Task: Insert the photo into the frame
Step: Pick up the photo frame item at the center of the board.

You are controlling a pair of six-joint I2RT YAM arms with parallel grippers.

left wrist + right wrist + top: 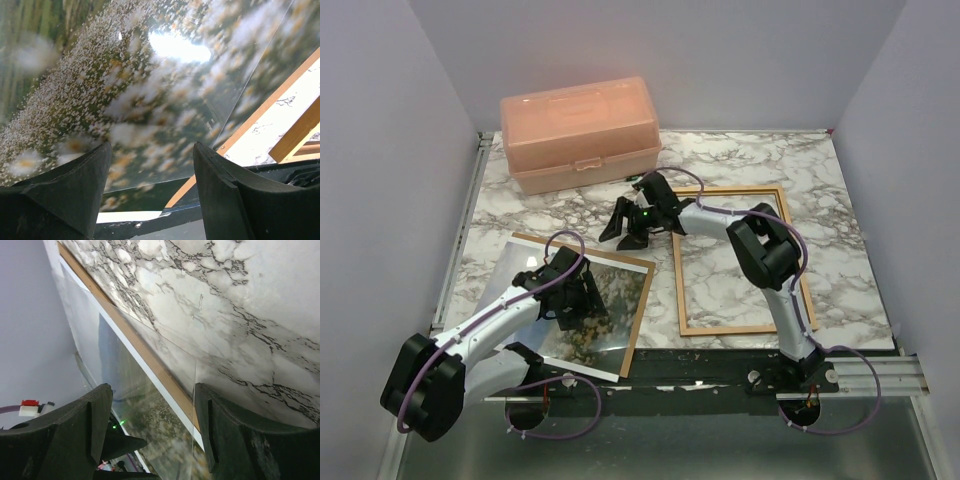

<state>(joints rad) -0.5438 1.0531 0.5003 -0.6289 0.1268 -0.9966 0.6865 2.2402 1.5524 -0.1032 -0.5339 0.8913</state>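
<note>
Find the photo (pixel 620 290) face up at the left of the table (pixel 840 230), lying on the brown board (pixel 260 114) and seemingly under a clear sheet (pixel 175 47). Find the frame (pixel 678 280) flat and empty just to the right. Treat the step as a pick-up by the left hand (pixel 152 147): aim for 1 edge of the print, pinch paper alone, not board and not sheet, and close gently on the margin to avoid creasing the glossy face. Lift only slightly, level, then carry rightward over the frame's left rail instead of dragging across. Square all 4 corners to the opening before release. Bring in the right hand (pixel 623 236) to steady the frame against sliding. Note the left arm stretched low from its base across the board, wrist pitched down, hand open with 2 fingers spread low over the meadow part of the print, gripping nothing; cannot tell about contact with the surface. Note the right arm folded sharply at the elbow above the frame, forearm reaching back toward the left, hand open and empty, hanging near the frame's far left corner and the pink box (pixel 578 130).
</note>
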